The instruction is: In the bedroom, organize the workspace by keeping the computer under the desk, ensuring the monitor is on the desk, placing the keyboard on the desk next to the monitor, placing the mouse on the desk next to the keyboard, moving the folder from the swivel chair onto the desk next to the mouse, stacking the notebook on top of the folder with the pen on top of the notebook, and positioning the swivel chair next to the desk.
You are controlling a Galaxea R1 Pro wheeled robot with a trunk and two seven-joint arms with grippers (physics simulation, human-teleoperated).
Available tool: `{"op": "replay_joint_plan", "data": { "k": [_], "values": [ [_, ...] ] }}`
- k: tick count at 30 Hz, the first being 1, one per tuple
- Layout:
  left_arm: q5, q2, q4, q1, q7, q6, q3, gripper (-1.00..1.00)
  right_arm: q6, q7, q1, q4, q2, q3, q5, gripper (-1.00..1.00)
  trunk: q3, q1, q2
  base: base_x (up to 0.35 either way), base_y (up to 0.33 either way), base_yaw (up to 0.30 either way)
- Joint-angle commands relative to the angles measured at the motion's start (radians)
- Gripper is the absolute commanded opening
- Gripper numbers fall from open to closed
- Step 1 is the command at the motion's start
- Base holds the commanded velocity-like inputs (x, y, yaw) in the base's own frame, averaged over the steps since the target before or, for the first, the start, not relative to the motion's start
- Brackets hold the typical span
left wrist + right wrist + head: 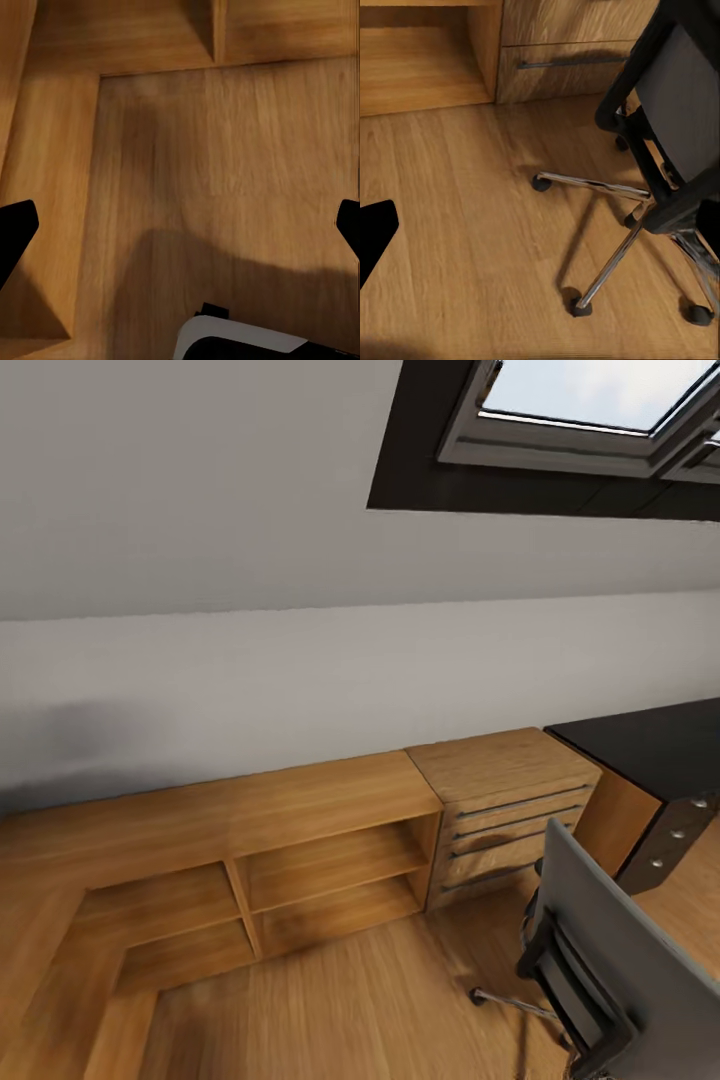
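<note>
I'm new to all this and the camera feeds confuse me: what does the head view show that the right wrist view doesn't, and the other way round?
Head view alone: the skylight window in the sloped white wall, the low open wooden shelf unit, and a corner of the glossy black desk with its silver-knobbed dark drawers.

Right wrist view alone: the chair's shiny metal star base on black casters, and the dark fingertips of the right gripper at the picture's edges, spread apart.

Both: the grey swivel chair, the light wooden drawer cabinet and the wooden floor.
</note>
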Motion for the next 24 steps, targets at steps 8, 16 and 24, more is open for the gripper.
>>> {"op": "replay_joint_plan", "data": {
  "k": [8, 16, 24],
  "values": [
    [0.009, 0.001, -0.002, 0.000, 0.004, -0.002, -0.007, 1.00, -0.001, -0.006, -0.001, -0.001, -0.001, 0.009, -0.004, 1.00, -0.002, 0.001, -0.002, 0.000, 0.009, -0.297],
    [0.009, 0.001, -0.002, 0.000, 0.004, -0.002, -0.008, 1.00, -0.001, -0.006, -0.001, -0.001, -0.001, 0.009, -0.004, 1.00, -0.002, 0.001, -0.002, 0.000, 0.001, -0.297],
    [0.009, 0.001, -0.002, 0.000, 0.004, -0.002, -0.008, 1.00, -0.001, -0.006, -0.001, -0.001, 0.000, 0.009, -0.004, 1.00, -0.002, 0.001, -0.002, 0.000, 0.000, -0.297]
  ]
}}
